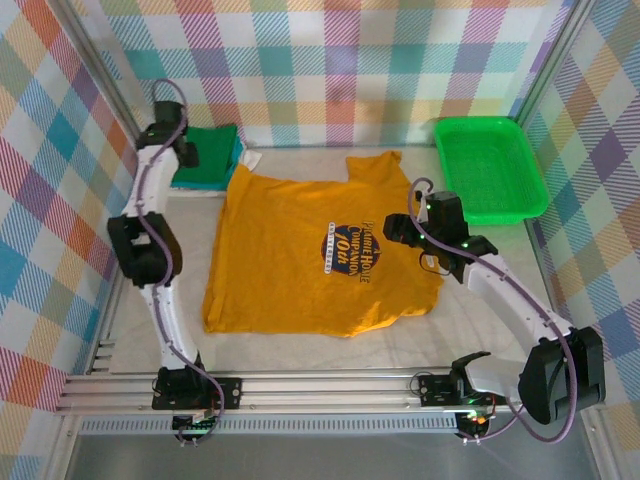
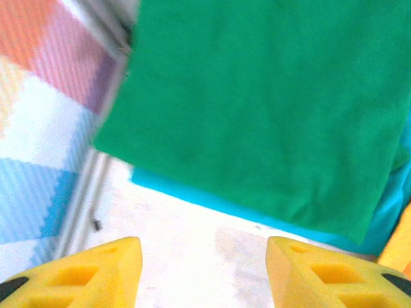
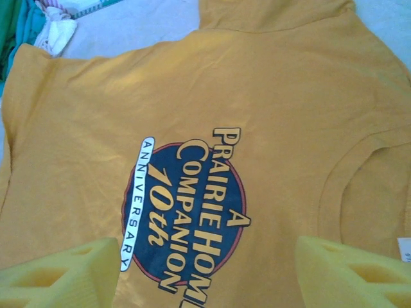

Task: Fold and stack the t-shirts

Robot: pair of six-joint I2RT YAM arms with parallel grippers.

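A mustard-yellow t-shirt [image 1: 300,270] lies spread flat in the middle of the table, its dark-blue logo [image 1: 345,248] face up. At the back left, a folded dark-green t-shirt [image 1: 208,155] rests on a teal one [image 2: 212,204]. A bit of white cloth [image 3: 56,33] shows beside that stack. My left gripper [image 1: 186,152] hovers at the stack's near edge. It is open, with bare table between its yellow fingers [image 2: 115,269]. My right gripper [image 1: 404,228] hangs open over the yellow shirt's right side, and the logo [image 3: 186,212] sits just ahead of its jaws.
A bright green mesh tray [image 1: 490,165] stands at the back right corner. Plaid walls close in the table on three sides. A metal rail [image 1: 300,390] runs along the front edge by the arm bases.
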